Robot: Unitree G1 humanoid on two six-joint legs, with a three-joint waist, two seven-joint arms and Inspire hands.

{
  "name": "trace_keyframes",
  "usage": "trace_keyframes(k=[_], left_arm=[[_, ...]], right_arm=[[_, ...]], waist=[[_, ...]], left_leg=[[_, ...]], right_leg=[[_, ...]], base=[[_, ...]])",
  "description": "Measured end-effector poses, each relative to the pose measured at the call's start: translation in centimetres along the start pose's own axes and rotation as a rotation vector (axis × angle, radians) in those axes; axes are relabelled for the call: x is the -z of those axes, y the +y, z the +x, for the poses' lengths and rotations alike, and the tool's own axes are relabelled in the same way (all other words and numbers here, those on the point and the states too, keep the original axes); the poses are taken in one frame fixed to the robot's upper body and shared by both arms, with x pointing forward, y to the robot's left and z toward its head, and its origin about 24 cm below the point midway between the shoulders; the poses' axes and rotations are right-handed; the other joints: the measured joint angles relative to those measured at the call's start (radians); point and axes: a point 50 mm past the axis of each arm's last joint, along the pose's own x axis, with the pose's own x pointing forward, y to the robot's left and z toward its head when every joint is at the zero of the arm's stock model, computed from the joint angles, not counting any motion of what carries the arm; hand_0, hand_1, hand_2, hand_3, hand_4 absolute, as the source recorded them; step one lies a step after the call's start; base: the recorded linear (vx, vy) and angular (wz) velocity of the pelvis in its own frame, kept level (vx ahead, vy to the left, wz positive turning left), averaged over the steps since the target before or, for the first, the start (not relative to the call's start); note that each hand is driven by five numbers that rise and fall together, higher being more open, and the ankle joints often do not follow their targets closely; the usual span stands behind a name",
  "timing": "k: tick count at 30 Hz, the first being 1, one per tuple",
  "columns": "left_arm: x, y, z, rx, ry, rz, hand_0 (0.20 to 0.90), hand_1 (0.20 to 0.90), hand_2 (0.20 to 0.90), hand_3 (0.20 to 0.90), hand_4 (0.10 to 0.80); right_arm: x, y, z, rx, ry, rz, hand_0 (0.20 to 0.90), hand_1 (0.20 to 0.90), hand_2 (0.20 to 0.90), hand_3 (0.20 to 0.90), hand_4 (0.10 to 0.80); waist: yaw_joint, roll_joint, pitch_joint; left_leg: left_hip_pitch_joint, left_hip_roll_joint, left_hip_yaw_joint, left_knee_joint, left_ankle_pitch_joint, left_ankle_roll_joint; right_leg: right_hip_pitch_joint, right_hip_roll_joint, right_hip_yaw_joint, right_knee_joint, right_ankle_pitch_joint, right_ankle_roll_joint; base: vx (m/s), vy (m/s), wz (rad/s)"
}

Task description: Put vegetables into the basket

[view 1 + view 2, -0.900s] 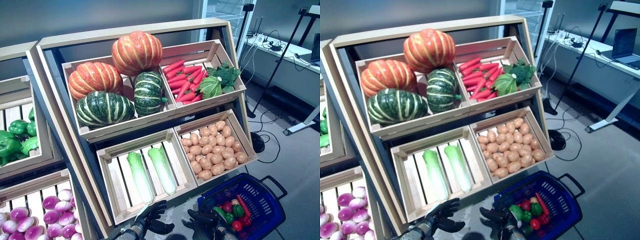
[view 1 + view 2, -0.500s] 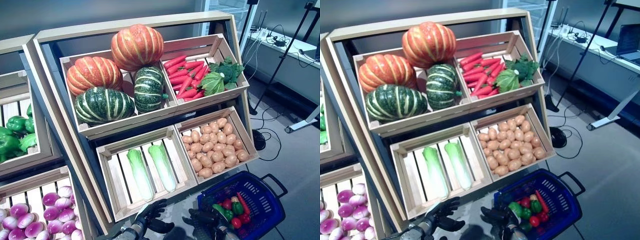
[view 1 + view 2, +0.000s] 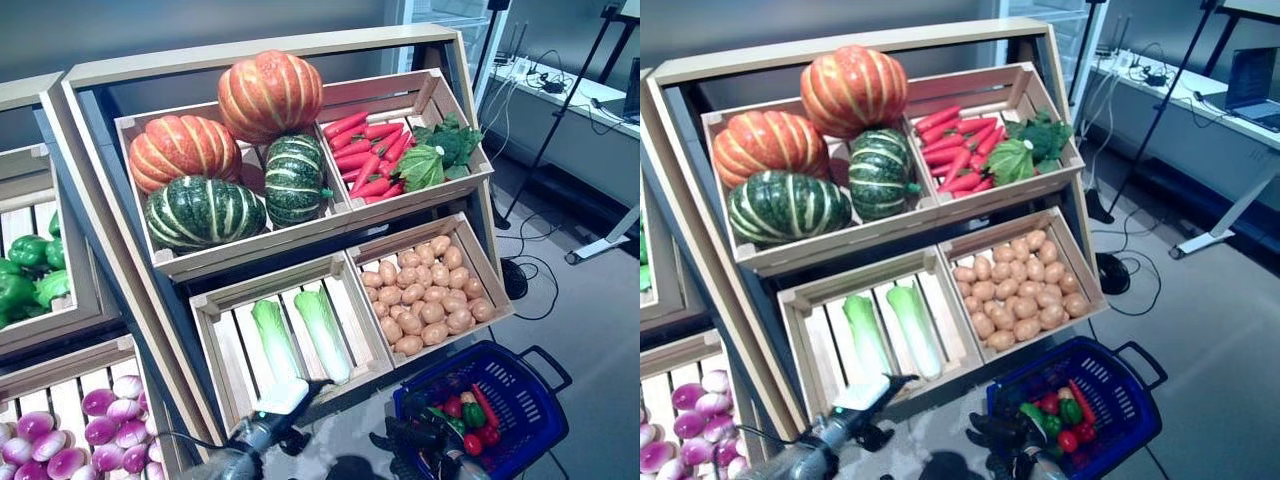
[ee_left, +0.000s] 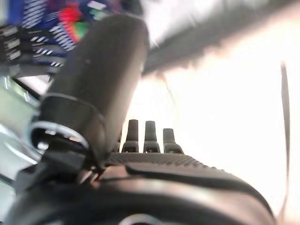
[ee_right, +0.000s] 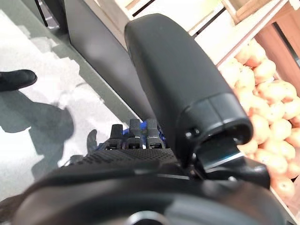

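Two pale green napa cabbages (image 3: pixel 298 335) lie in the lower left crate (image 3: pixel 222 362) of the wooden stand. My left hand (image 3: pixel 283 405) is raised just before that crate's front edge, below the cabbages, open and holding nothing; its fingers (image 4: pixel 151 137) show straight in the left wrist view. The blue basket (image 3: pixel 535 410) stands on the floor at lower right with red and green vegetables inside. My right hand (image 3: pixel 415 437) hovers open and empty by the basket's near left corner, its fingers (image 5: pixel 137 132) straight in its wrist view.
Potatoes (image 3: pixel 428 308) fill the lower right crate. Above are pumpkins (image 3: pixel 230 150) and red carrots with leafy greens (image 3: pixel 395 155). A neighbouring stand at the left holds green peppers (image 3: pixel 25 275) and purple onions (image 3: pixel 70 440). Tripod legs and a desk stand at the far right.
My left hand has risen and reached forward to the cabbage crate's front edge. The right hand has shifted slightly by the basket. The view has shifted a little.
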Motion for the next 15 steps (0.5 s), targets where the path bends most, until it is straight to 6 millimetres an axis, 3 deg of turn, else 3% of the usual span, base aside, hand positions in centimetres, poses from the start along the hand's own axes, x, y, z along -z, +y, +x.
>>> trace_keyframes(k=[3, 6, 10, 12, 15], left_arm=[[2.6, 2.8, -0.1, -0.061, 0.015, 0.216, 0.9, 0.9, 0.9, 0.9, 0.8], [2.6, 3.6, 0.7, -0.073, -0.008, 0.296, 0.9, 0.9, 0.9, 0.9, 0.8], [1.7, 4.1, 2.3, -0.048, -0.089, 0.388, 0.9, 0.9, 0.9, 0.9, 0.8], [1.8, 5.4, 3.6, -0.067, -0.108, 0.443, 0.9, 0.9, 0.9, 0.9, 0.8], [2.8, 8.4, 5.3, -0.13, -0.077, 0.517, 0.9, 0.9, 0.9, 0.9, 0.8]], right_arm=[[-0.3, -1.3, -0.3, 0.029, -0.01, -0.006, 0.9, 0.9, 0.9, 0.9, 0.8], [-0.9, -1.7, -0.3, 0.034, -0.02, -0.012, 0.9, 0.9, 0.9, 0.9, 0.8], [-3.0, -0.7, 0.4, 0.006, -0.061, -0.025, 0.9, 0.9, 0.9, 0.9, 0.8], [-5.3, -0.4, 0.9, -0.008, -0.106, -0.05, 0.9, 0.9, 0.9, 0.9, 0.8], [-9.0, -0.1, 1.3, -0.021, -0.177, -0.111, 0.9, 0.9, 0.9, 0.9, 0.8]], waist=[[-0.008, 0.006, -0.004], [-0.01, 0.023, 0.004], [-0.021, 0.048, 0.038], [-0.025, 0.061, 0.097], [-0.023, 0.068, 0.171]], left_leg=[[0.003, 0.0, 0.003, 0.0, 0.0, 0.0], [-0.002, 0.003, 0.011, 0.008, 0.001, 0.001], [-0.061, 0.009, 0.021, 0.035, 0.012, 0.008], [-0.115, 0.014, 0.022, 0.094, 0.011, 0.009], [-0.218, 0.015, 0.024, 0.189, 0.008, 0.012]], right_leg=[[0.0, 0.0, 0.004, 0.002, 0.0, 0.0], [-0.033, -0.002, 0.019, 0.046, -0.008, 0.0], [-0.12, -0.004, 0.048, 0.118, -0.021, 0.0], [-0.182, -0.008, 0.058, 0.188, -0.034, -0.004], [-0.331, -0.029, 0.08, 0.387, -0.107, -0.02]], base=[[0.007, 0.044, -0.03], [-0.141, 0.064, -0.1], [-0.166, 0.082, -0.11], [-0.215, 0.116, -0.02], [-0.22, 0.054, 0.09]])
